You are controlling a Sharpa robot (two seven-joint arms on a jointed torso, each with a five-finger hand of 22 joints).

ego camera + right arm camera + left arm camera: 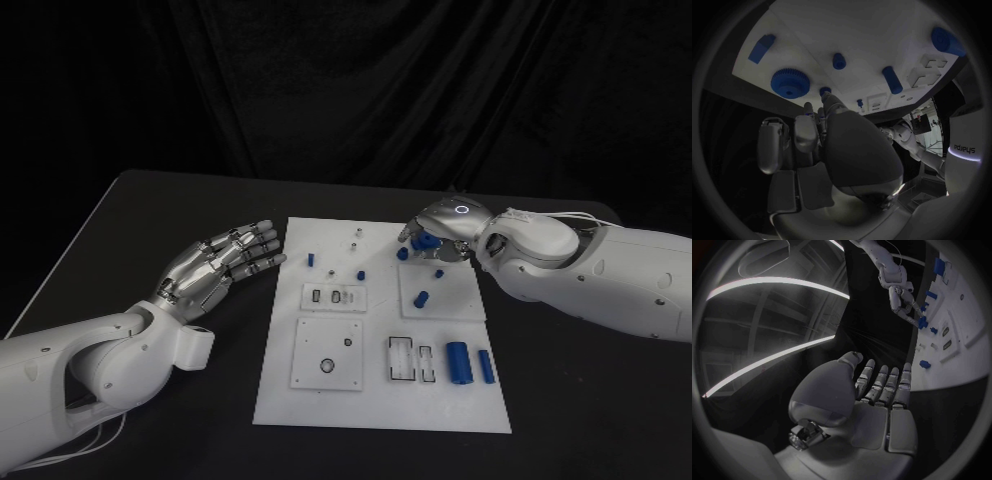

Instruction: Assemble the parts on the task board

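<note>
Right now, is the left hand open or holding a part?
Open. The left hand hovers beside the task board, fingers extended and apart, nothing in the palm.

The scene is dim, with a black backdrop and a dark counter point(130, 230). Light falls from above on the white task board point(378, 405), which stands out brightly without glare. Both wrist views are strongly curved at the rims by fisheye distortion. In the left wrist view, long bright ceiling strips shine.

Left hand point(216, 262) hovers open; right hand point(440, 236) reaches down, fingers curled.
</note>
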